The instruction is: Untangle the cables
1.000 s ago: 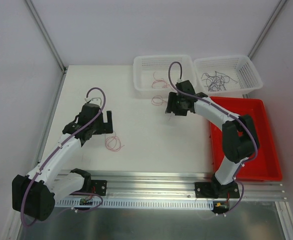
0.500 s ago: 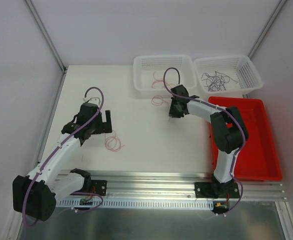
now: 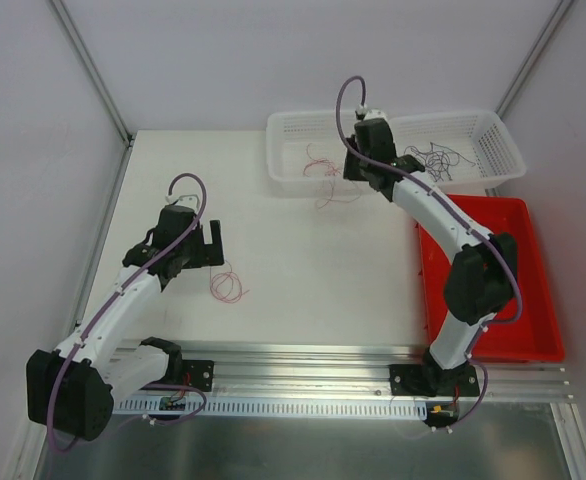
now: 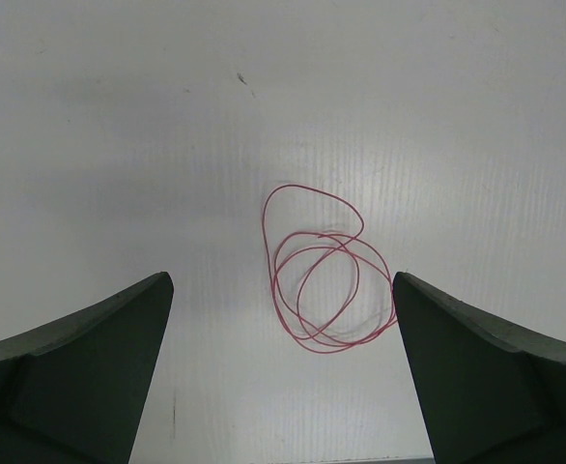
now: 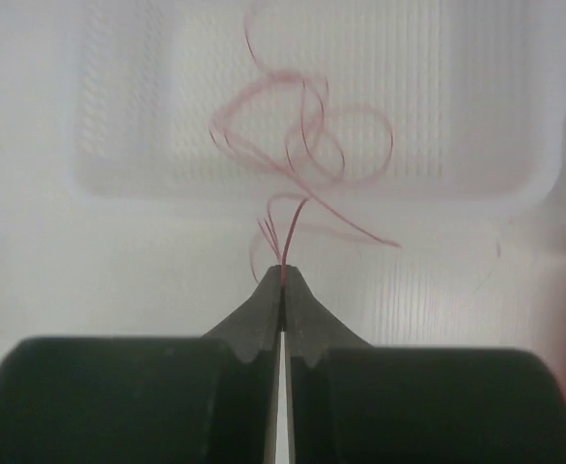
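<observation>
Right now pinching a thin red cable (image 5: 302, 145) in the right gripper (image 5: 283, 275) — fingers pressing tight together on it, with no gap showing. Curling up and away from the fingertips in loose loops, hair-thin, pinkish red and a bit blurry. Hanging in front of the near wall of the left white basket (image 3: 278, 140), loops spreading across it in the wrist view. From above, dangling just under the gripper, at the front edge of that basket and over the white table (image 3: 273, 250).

Over on the other side, holding the left gripper (image 4: 281, 285) wide open above a second red cable (image 4: 324, 290) and gripping nothing. Lying flat on the table, winding round in a few rings, one over another, with a bigger loop poking out at the top. Sitting between the two fingers and touching neither.

Farther back, spotting dark cables (image 3: 433, 158) in the right white basket (image 3: 508, 150) — bunching up in one knotted heap, near the right gripper.
</observation>
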Tool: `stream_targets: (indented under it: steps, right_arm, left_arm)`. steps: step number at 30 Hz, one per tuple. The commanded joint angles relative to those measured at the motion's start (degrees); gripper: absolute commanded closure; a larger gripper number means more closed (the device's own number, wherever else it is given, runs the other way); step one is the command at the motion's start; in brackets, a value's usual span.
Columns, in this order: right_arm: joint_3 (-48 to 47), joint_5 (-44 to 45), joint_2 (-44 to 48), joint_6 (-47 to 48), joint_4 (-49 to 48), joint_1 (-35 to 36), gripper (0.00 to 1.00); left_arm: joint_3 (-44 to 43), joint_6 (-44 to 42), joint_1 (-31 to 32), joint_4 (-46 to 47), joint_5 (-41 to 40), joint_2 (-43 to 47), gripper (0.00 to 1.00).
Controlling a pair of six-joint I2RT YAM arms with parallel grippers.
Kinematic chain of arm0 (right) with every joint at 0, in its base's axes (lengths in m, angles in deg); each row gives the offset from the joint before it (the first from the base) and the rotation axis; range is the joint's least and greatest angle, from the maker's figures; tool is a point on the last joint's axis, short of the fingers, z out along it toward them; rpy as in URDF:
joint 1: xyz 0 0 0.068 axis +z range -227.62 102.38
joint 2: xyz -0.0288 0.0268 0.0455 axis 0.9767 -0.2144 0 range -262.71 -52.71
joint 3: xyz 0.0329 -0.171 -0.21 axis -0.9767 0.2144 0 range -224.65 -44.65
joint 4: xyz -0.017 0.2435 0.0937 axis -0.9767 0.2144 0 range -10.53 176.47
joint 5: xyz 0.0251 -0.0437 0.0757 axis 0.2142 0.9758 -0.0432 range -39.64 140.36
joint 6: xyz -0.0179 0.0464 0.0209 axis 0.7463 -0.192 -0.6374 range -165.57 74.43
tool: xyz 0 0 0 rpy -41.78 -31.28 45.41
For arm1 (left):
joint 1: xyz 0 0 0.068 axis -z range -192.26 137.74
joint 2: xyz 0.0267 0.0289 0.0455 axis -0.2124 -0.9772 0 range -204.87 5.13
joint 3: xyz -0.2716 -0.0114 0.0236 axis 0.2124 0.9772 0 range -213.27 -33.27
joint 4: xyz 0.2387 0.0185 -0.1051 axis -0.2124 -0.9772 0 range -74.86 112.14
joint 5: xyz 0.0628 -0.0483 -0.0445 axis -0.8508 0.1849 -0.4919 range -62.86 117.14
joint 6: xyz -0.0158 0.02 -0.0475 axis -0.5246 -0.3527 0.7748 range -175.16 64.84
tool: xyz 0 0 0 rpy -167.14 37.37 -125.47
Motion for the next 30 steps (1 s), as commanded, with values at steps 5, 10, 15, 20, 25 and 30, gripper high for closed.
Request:
stream_targets:
  steps: [5,10,15,20,25,30]
  right_arm:
    - [-17.8,2.8,3.2,11.2,-9.1,-1.5,0.99]
    - [-24.4,3.2,0.3,14.5,-16.2,-2.8,0.99]
    - [-30.1,2.8,-6.9,15.3,-16.3,-4.5,0.97]
    - [-30.8,2.7,-14.1,13.6,-13.5,-5.6,0.82]
    - [-30.5,1.8,-16.1,12.8,-9.3,-6.0,0.40]
    - [-26.2,-1.2,-8.9,11.7,-5.2,-6.0,0.19]
  left_arm:
    - [-0.9,-0.1,-0.5,0.8,-0.2,-0.7,0.01]
    - [-0.9,-0.2,-0.5,0.8,-0.4,-1.7,0.01]
    - [-0.9,-0.4,-0.5,0.8,-0.4,-2.9,0.01]
    - [-0.9,-0.5,-0.5,0.8,-0.6,-3.3,0.01]
    - [-0.9,-0.4,-0.5,0.8,-0.2,-3.8,0.01]
    - [-0.9,-0.3,-0.5,0.8,0.5,-4.1,0.01]
